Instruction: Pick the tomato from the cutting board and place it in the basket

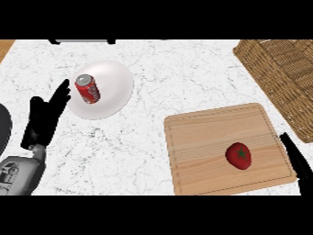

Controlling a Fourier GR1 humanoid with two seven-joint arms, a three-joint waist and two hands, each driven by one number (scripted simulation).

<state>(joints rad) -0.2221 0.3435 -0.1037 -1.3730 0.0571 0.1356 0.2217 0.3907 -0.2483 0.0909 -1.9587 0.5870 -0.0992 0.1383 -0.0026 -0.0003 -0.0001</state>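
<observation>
Reach step: right hand (301,167), fingers straight, sits lower right just beside tomato (238,154) on board (199,147). Next: close round it, lift w/ care to basket (287,69) upper right. Left hand (45,119) open, resting.

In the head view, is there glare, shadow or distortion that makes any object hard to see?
Head view: light is even, with no glare on the tomato or the cutting board; the white plate looks stretched taller than wide; the basket is cut by the right edge.

Bright, even light on the marble counter (186,69); shadows barely show; no glare or blur.
</observation>
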